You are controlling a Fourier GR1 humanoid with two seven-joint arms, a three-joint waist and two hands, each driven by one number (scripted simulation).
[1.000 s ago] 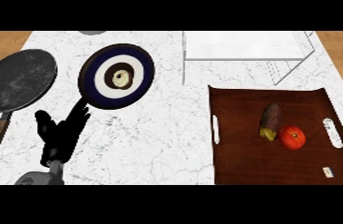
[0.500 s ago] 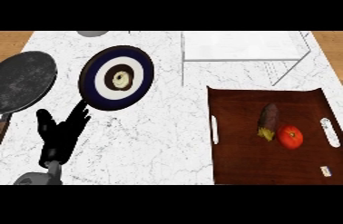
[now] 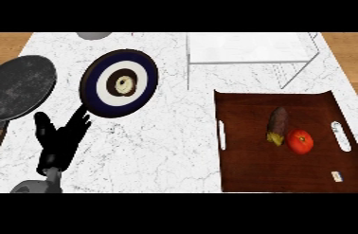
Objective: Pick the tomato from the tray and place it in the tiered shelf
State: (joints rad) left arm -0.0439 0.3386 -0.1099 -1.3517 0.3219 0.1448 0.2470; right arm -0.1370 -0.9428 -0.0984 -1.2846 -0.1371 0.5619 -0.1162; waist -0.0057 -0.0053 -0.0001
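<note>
At lower left the left hand [image 3: 59, 140] rests open, fingers up, holding nothing, beside a dark pan [image 3: 24, 91] and a ringed plate [image 3: 119, 83]. The white tiered shelf [image 3: 248, 50] sits at upper right. Lower right, the tomato [image 3: 300, 141] lies in the brown tray [image 3: 252, 157], touching an eggplant [image 3: 277, 125].

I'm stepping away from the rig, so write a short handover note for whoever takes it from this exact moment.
Left hand: open, fingers up, resting at the view's lower left, holding nothing.
Right hand: not in view.
Tomato: lies on the brown tray, right beside an eggplant.
Tiered shelf: white, behind the tray, nothing visible on it.
Done: nothing.
Left: grasp the tomato, lift, place in the shelf.
</note>
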